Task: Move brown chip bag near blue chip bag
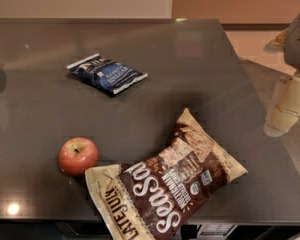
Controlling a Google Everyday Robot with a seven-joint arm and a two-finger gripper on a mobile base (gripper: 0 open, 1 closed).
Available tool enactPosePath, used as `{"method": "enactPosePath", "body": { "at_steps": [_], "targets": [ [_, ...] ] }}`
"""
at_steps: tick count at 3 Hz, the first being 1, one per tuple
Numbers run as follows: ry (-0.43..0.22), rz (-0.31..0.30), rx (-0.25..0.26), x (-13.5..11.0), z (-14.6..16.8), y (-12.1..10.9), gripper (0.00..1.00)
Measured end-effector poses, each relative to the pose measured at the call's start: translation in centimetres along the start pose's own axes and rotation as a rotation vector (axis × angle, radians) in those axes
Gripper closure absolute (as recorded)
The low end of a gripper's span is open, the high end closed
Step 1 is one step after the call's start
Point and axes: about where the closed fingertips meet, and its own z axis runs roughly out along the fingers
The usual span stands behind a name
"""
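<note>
Gripper hangs beyond the table edge, wide open. Brown chip bag lies lower-left of it, long axis slanting toward it. Blue chip bag sits farther left.

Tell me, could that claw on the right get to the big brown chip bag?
Probably yes. The claw hangs past the table's right edge, up and right of the brown chip bag. Nothing stands between them; the apple sits by the bag's far left corner, out of the way.
</note>
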Motion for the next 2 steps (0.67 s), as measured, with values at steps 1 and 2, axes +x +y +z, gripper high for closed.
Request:
{"method": "enactPosePath", "body": {
  "at_steps": [1, 2],
  "targets": [
    [0.000, 0.000, 0.000, 0.00, 0.00, 0.00, 0.00],
    [-0.003, -0.014, 0.001, -0.16, -0.11, 0.11, 0.00]
  ]
}}
